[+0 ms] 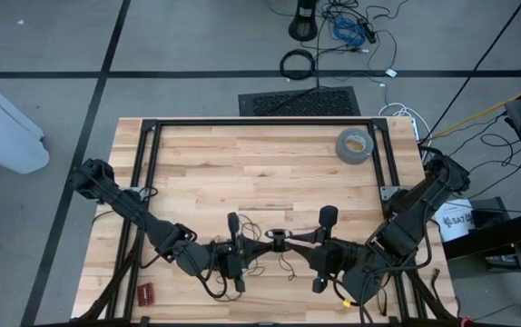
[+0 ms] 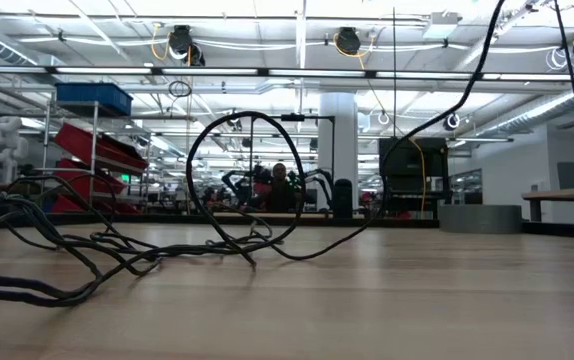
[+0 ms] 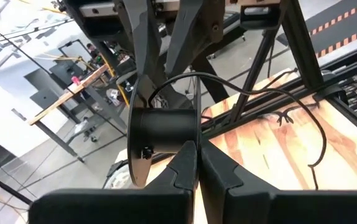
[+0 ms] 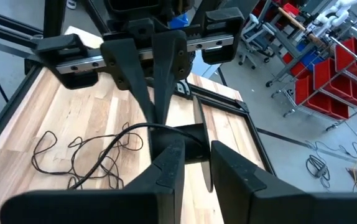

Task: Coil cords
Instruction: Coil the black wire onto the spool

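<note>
**At the table's six o'clock edge, both grippers meet on a black spool**

Near six o'clock on the wooden table point(image 1: 242, 173), seen from above, the left gripper point(image 1: 265, 239) reaches in from eight o'clock with its fingers point(image 3: 188, 163) pressed nearly together, almost no gap between them. Their tips pinch the rim of a small black spool point(image 3: 163, 130). Whether a strand is pinched between them cannot be told.

Facing it from four o'clock, the right gripper point(image 1: 288, 238) has its fingers point(image 4: 166, 163) released and standing apart, with space between. The spool's flange reaches into that gap, its barrel just ahead of the opening. Whether either pad touches it cannot be told.

From the spool outward runs the cord point(image 4: 85, 152), a very thin black wire. One strand arcs off the barrel and drops to the boards. The rest lies as a loose, uncoiled tangle on the wood just beside the grippers, toward the table's six o'clock edge. At table height one loop stands upright as a ring, and the slack trails off flat toward nine o'clock.

Well apart, a grey tape roll point(image 1: 354, 145) lies flat near the table's one o'clock corner, and a small red object point(image 1: 144, 292) rests at seven o'clock. Off the table at twelve o'clock, a thicker black cable ring point(image 1: 298, 64) lies on the floor
</note>
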Motion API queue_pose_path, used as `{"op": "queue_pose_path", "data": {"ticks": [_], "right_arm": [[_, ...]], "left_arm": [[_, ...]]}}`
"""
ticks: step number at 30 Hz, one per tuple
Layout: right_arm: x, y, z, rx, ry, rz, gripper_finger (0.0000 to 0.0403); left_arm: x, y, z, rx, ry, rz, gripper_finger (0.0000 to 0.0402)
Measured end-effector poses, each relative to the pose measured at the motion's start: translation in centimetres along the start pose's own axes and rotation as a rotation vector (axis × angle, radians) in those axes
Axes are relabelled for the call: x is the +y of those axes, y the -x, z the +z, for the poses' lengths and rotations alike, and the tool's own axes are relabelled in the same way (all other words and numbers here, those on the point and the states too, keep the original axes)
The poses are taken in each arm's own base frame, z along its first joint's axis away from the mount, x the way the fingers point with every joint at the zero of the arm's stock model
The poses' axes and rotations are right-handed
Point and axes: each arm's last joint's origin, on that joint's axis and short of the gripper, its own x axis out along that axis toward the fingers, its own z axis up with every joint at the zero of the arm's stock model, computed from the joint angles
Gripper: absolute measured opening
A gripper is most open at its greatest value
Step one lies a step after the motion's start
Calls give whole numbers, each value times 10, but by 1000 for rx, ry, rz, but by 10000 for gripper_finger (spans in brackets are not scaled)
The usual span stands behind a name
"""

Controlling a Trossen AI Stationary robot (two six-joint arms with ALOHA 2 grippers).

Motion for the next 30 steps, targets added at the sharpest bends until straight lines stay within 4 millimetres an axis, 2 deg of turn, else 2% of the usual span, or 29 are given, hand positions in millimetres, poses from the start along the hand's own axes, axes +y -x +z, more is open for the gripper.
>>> {"op": "queue_pose_path", "data": {"ticks": [8, 15, 19, 22, 25, 30], "right_arm": [[3, 8, 0, -18, 8, -46, 67], [6, 12, 0, -24, -19, -27, 67], [10, 12, -1, -4, -32, 112, 67], [13, 8, -2, 14, -31, 190, 67], [19, 3, -4, 26, 6, 193, 67], [25, -9, -8, 47, 87, 202, 67]], "left_arm": [[0, 6, 3, 8, -25, 23, 12], [0, 19, 10, 27, -68, 70, 12], [1, 30, 17, 11, -76, 73, 12], [-3, 37, 21, 0, -158, 58, 12], [-10, 45, 24, -17, -263, 35, 12], [-13, 55, 32, -16, -284, 107, 12]]}}
